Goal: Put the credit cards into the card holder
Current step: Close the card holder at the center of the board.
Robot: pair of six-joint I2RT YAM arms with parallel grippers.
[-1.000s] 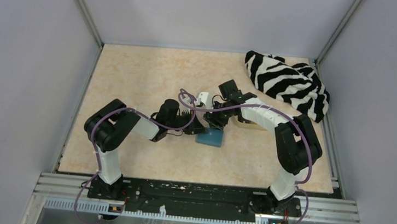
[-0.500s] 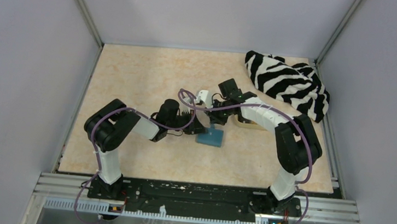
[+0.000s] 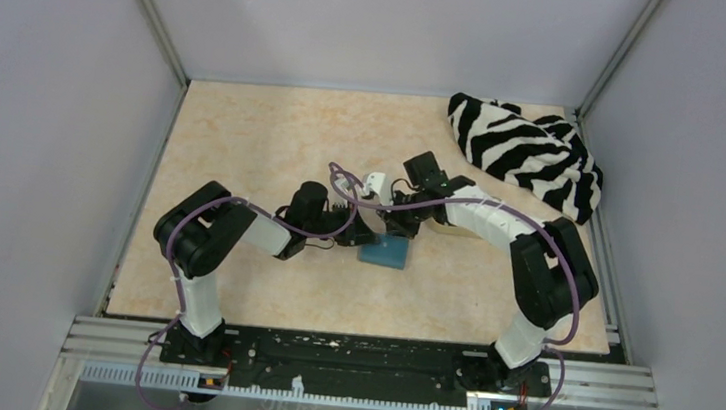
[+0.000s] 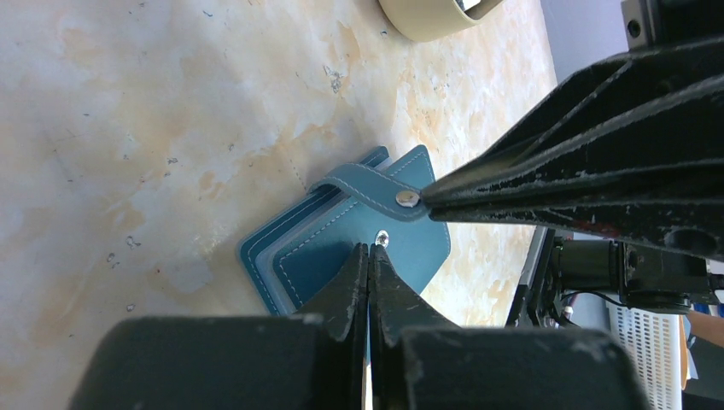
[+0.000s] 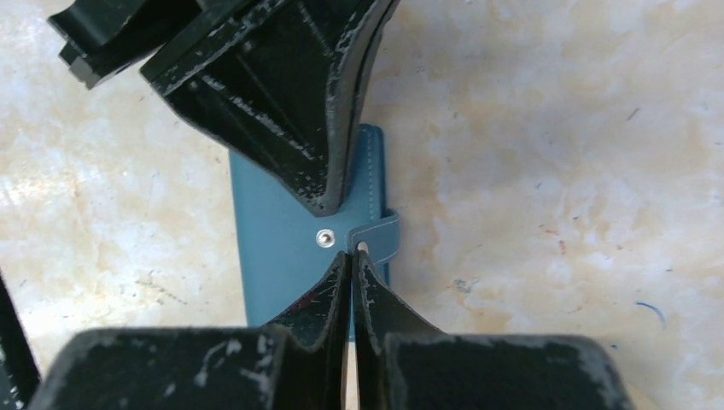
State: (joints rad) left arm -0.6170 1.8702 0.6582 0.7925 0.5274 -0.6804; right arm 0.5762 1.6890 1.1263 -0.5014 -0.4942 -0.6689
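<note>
The teal card holder [image 3: 384,254] lies flat and folded on the table between both arms. Its strap [image 4: 359,184] arches up over the cover, with the snap stud [image 5: 324,238] bare beside it. My left gripper [image 4: 369,248] is shut, and its tips rest on the cover right by the stud. My right gripper [image 5: 352,254] is shut too, with its tips against the strap's end. Whether they pinch the strap I cannot tell. No credit cards are in view.
A tan oval tray [image 4: 435,17] sits just beyond the card holder, partly under the right arm. A zebra-striped cloth [image 3: 525,150] is heaped in the far right corner. Grey walls close in the table on three sides.
My right gripper has gone from open to shut at the strap, and its arm has shifted slightly right. The left arm and the card holder have not moved.
</note>
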